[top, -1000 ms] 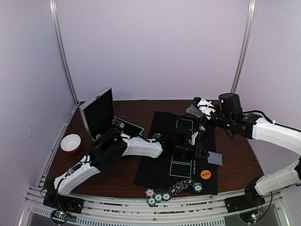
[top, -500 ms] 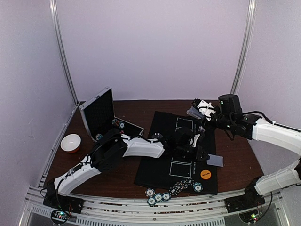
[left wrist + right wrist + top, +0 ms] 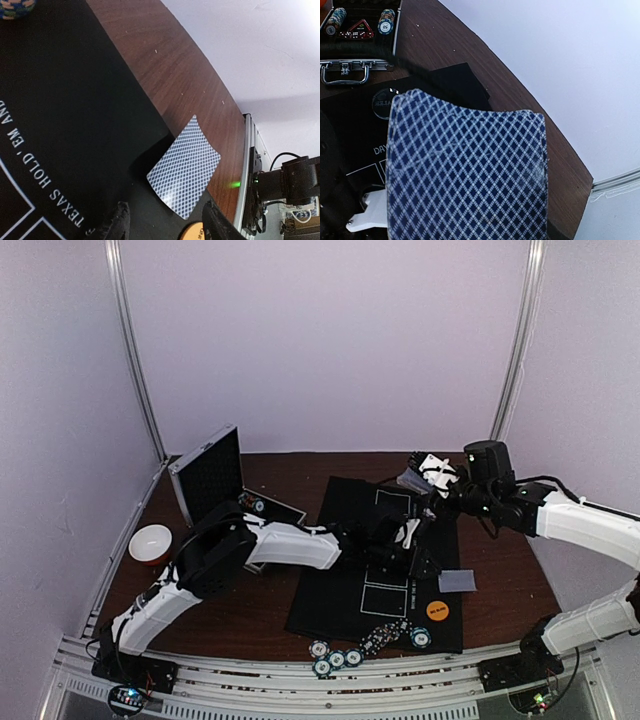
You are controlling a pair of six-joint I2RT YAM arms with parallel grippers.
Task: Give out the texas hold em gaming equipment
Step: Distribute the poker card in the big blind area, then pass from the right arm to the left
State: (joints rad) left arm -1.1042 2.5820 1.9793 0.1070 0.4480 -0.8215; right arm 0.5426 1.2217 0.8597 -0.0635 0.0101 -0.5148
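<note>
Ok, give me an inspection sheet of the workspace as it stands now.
Surface: brown wooden table, black felt mat laid on it.
Job's things: one blue-diamond-backed card flat, straddling the mat's right edge; orange round disc near it; striped poker chips clustered at the mat's near edge.
Clutter: open silver metal case; red-and-white bowl at left.
Claws: left claw open, empty, over the mat; right claw holding a stack of blue-backed cards.
Cables: black cable along the right arm.
Surroundings: plain white walls.
</note>
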